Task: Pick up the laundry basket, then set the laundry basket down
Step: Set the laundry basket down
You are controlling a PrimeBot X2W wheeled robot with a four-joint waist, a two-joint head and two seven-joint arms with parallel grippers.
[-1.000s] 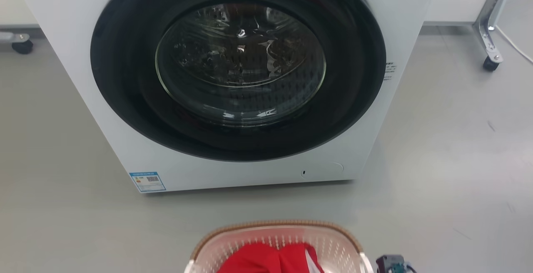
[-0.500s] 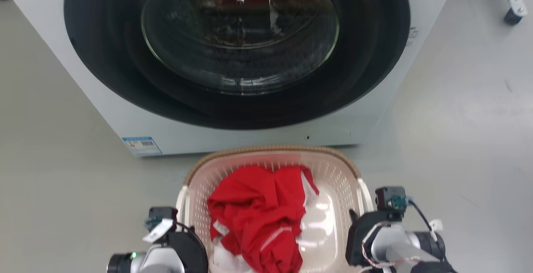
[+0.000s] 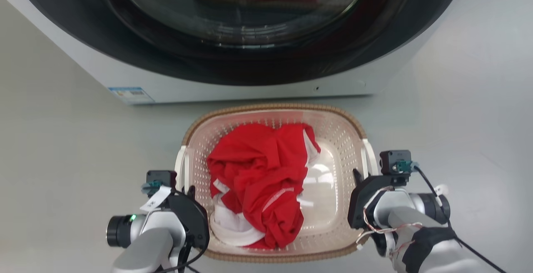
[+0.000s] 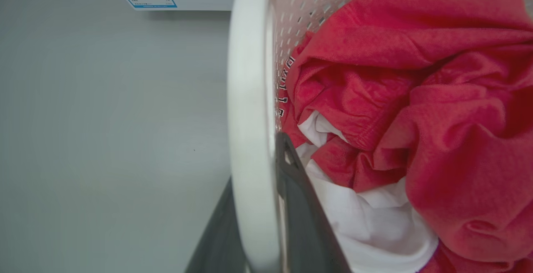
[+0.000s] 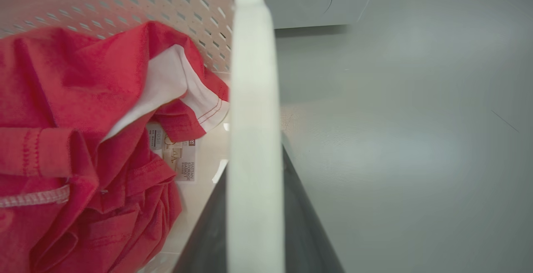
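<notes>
I see the laundry basket (image 3: pixel 275 108), with a red garment (image 3: pixel 258 169) inside, just in front of the washing machine (image 3: pixel 125 77), my left gripper (image 4: pixel 254 169) pinching its left white handle (image 4: pixel 247 98) and my right gripper (image 5: pixel 254 156) pinching the right handle (image 5: pixel 252 56).

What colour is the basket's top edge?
Brown, woven-looking. The laundry basket's rim shows best in the head view.

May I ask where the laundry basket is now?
The laundry basket is at the head view's lower centre, just before the washing machine, gripped at its sides by the left hand and right hand.
</notes>
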